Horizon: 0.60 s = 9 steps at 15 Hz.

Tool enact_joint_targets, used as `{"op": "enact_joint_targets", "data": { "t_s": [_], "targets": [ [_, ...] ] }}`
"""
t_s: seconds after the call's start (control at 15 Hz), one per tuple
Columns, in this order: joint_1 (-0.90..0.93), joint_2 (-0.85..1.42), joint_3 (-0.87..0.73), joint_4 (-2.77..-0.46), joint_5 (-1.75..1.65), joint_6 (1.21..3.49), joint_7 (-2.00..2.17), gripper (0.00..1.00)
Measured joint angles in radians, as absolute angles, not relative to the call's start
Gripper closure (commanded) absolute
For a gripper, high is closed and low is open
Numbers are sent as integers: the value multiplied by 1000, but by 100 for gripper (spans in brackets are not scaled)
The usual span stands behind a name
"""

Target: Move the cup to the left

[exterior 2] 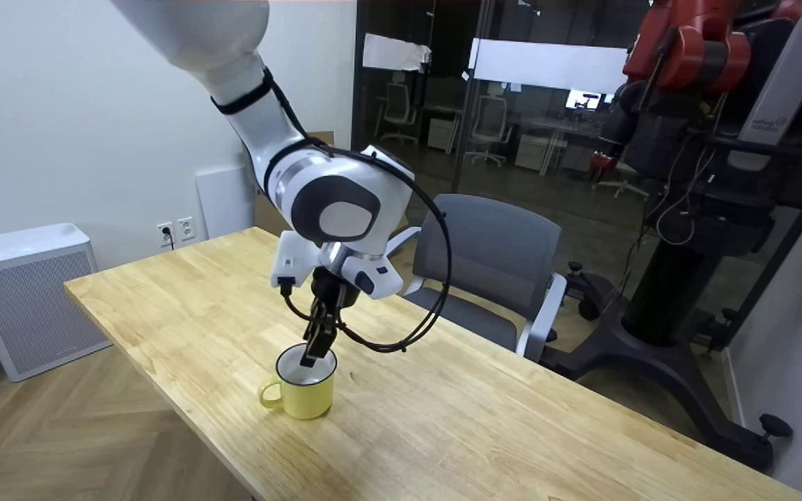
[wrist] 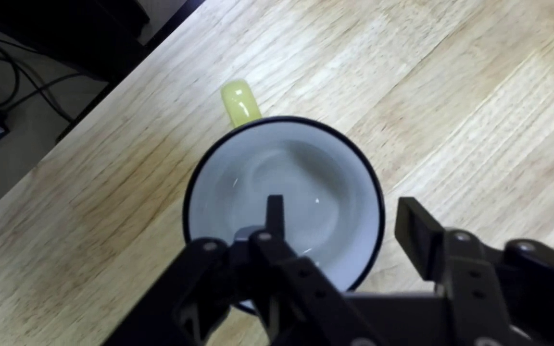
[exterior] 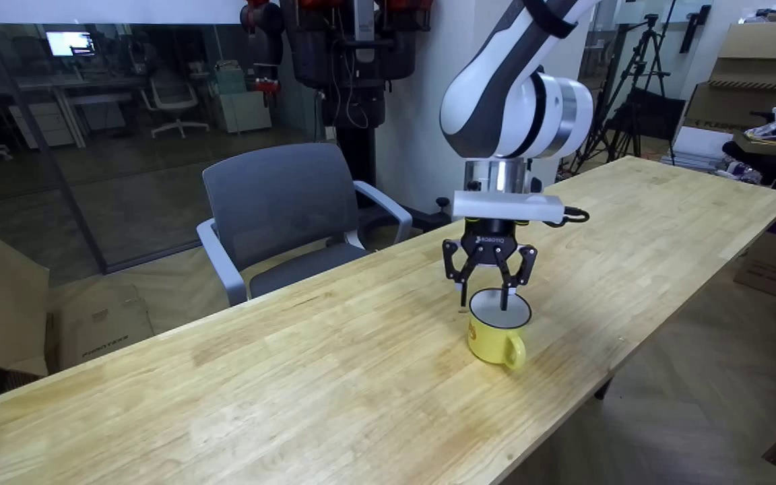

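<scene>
The cup is a small yellow mug with a white inside and a dark rim. It stands upright on the table in both exterior views [exterior: 490,342] [exterior 2: 309,398]. Its inside fills the middle of the wrist view [wrist: 301,180], with the handle pointing to the top there. My gripper [exterior: 484,304] is open at the cup's rim. In the wrist view its fingers [wrist: 340,211] straddle one side of the rim: one finger is over the cup's opening, the other is outside. A gap shows between each finger and the rim. In an exterior view the gripper is seen edge-on [exterior 2: 312,355].
The wooden table [exterior: 280,384] is long, and the cup stands fairly near one long edge. A grey chair [exterior: 280,202] stands against the opposite long edge. A large red and black robot [exterior 2: 697,132] stands behind the chair. A cable loop [exterior 2: 436,306] hangs from my arm.
</scene>
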<state>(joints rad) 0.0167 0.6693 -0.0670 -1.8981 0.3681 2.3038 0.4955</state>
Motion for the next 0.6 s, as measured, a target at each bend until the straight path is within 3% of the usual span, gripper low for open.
{"op": "enact_joint_targets", "data": {
  "t_s": [0.13, 0.6],
  "targets": [
    [27, 642, -81, -1915, 351, 2311, 508, 0],
    [73, 570, -129, -1967, 254, 2372, 578, 0]
  ]
}}
